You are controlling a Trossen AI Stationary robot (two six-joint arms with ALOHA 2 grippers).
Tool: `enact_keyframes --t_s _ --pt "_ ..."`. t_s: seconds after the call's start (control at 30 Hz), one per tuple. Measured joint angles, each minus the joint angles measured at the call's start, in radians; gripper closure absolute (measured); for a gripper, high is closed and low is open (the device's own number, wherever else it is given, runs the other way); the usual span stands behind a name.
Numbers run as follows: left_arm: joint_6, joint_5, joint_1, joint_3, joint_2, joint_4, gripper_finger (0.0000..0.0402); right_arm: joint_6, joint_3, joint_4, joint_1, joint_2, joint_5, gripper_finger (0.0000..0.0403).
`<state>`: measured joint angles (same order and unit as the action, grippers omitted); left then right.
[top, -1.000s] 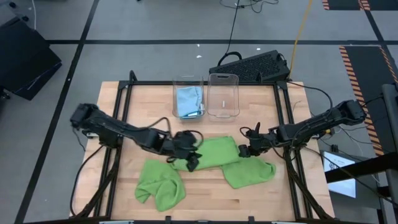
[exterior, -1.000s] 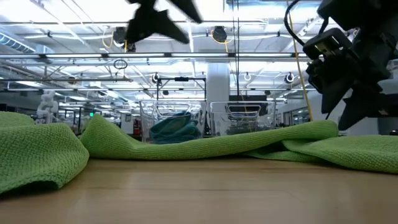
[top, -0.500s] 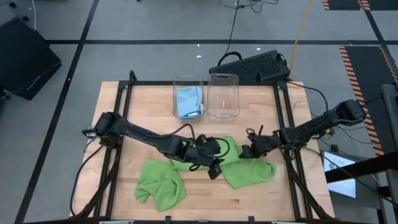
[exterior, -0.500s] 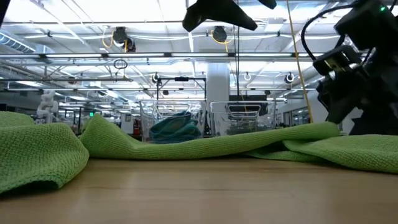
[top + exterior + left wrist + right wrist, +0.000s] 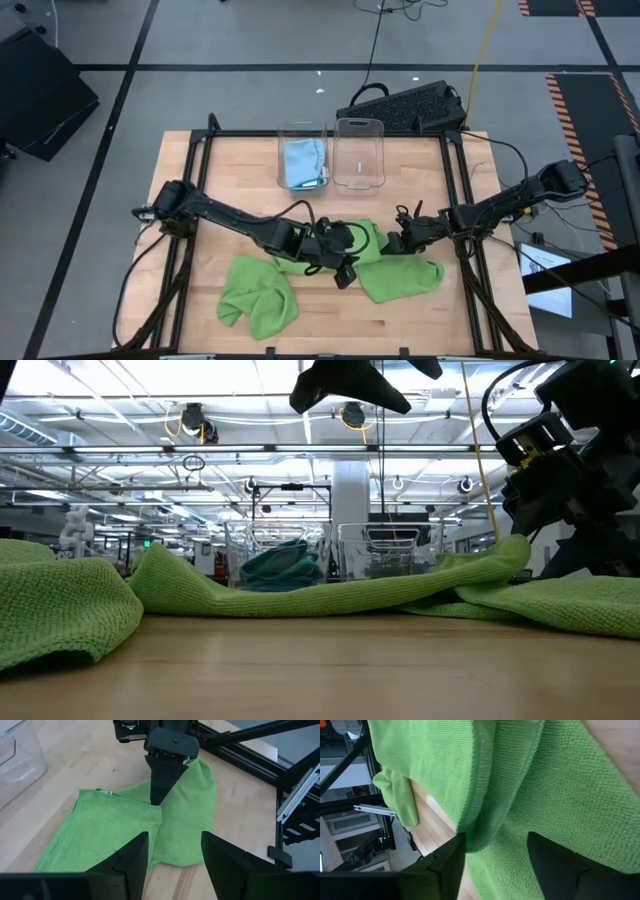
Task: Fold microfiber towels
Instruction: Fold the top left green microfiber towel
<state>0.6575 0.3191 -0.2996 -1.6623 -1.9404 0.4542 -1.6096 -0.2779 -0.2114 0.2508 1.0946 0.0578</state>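
On the wooden table (image 5: 200,180), both hands stand parted, the right hand (image 5: 393,243) touching a green towel (image 5: 352,243).

Overhead, table-level and wrist views all share one green towel (image 5: 335,243).

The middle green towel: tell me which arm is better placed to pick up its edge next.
Probably right. The right gripper sits at the edge of the middle green towel, fingers open with cloth between them in its wrist view. The left gripper hangs open above the towel, not touching it.
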Motion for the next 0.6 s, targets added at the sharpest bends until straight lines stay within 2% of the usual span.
enact_keyframes --t_s 0.13,0.27,0.6 --pt "0.002 0.0 0.0 0.0 0.0 0.0 0.0218 0.001 0.0 0.004 0.0 0.0 0.021 0.0154" --pt "0.002 0.003 0.0 0.0 0.0 0.0 0.0218 -0.001 0.0 -0.003 0.0 0.0 0.022 0.0131" --pt "0.002 0.031 0.0 0.0 0.0 0.0 0.0218 0.003 -0.002 -0.026 0.0 0.0 0.022 0.0134"
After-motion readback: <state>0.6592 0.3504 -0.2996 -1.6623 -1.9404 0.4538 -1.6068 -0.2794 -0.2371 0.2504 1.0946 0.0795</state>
